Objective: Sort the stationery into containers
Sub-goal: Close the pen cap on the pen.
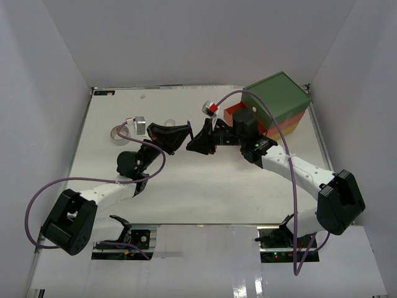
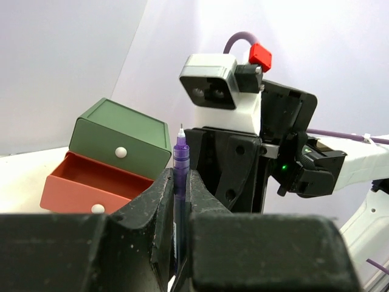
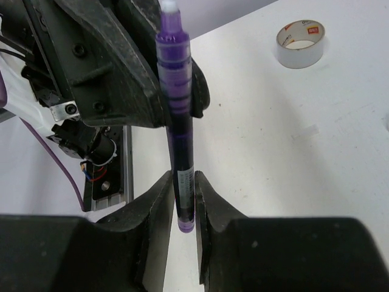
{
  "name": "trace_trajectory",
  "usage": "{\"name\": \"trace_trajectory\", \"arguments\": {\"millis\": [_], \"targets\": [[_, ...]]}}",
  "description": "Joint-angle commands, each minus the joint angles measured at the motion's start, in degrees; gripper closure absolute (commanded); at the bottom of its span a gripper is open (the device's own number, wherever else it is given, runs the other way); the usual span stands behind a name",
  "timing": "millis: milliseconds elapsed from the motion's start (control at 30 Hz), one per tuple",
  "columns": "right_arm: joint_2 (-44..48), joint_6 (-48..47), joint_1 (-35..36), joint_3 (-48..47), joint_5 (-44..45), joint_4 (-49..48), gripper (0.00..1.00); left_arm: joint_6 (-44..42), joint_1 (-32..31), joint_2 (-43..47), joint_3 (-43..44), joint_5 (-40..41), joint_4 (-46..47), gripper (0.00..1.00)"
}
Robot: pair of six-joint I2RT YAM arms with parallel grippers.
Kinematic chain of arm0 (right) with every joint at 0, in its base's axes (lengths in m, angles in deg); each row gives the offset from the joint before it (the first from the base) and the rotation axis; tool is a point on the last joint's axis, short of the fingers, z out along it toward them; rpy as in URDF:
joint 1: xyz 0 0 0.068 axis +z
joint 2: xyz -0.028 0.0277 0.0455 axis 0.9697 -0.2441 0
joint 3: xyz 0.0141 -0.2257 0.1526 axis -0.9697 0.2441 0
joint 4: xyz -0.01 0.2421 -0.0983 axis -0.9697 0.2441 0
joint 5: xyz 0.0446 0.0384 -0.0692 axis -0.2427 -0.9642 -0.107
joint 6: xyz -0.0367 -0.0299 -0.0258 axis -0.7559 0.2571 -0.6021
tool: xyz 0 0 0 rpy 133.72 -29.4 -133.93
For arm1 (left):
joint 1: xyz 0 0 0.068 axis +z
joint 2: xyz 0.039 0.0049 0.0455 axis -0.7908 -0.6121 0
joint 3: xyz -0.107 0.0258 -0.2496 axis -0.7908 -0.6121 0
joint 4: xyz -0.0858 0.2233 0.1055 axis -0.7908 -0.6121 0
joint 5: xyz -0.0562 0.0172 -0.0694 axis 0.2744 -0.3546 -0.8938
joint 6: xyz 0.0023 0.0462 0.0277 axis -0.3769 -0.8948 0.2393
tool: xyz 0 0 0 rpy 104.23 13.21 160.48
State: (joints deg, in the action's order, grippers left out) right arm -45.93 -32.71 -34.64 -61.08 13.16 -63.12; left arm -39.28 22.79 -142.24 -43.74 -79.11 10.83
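The flat white table [image 1: 205, 186] carries a small roll of clear tape [image 3: 298, 59] lying flat towards its far left, and, well apart at the far right corner, a boxy three-drawer plastic chest [image 1: 276, 99], green on top, its orange-red middle drawer pulled out

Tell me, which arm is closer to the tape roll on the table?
Left. The left arm passes right beside the tape roll. The right arm comes from the opposite side, and the right gripper is at the purple pen, short of the tape.
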Motion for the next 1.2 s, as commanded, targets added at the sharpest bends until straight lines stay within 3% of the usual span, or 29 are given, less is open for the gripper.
{"name": "trace_trajectory", "arguments": {"millis": [0, 667, 933, 1167], "targets": [[1.25, -0.10, 0.25, 0.09, -1.30, -0.91, 0.75, -0.83, -0.15, 1.70, 1.98, 0.54, 14.23, 1.00], [1.08, 0.52, 0.25, -3.95, -0.68, -2.67, 0.70, 0.41, -0.15, 0.64, -0.05, -0.61, 15.90, 1.00], [0.37, 0.78, 0.25, -3.86, -0.77, -3.28, 0.79, 0.85, -0.15, -0.06, 0.04, -1.05, 16.69, 1.00], [0.72, 1.05, 0.25, -3.34, -0.42, -4.69, 0.79, 1.37, -0.15, -0.15, -1.10, -1.05, 17.49, 1.00]]}}
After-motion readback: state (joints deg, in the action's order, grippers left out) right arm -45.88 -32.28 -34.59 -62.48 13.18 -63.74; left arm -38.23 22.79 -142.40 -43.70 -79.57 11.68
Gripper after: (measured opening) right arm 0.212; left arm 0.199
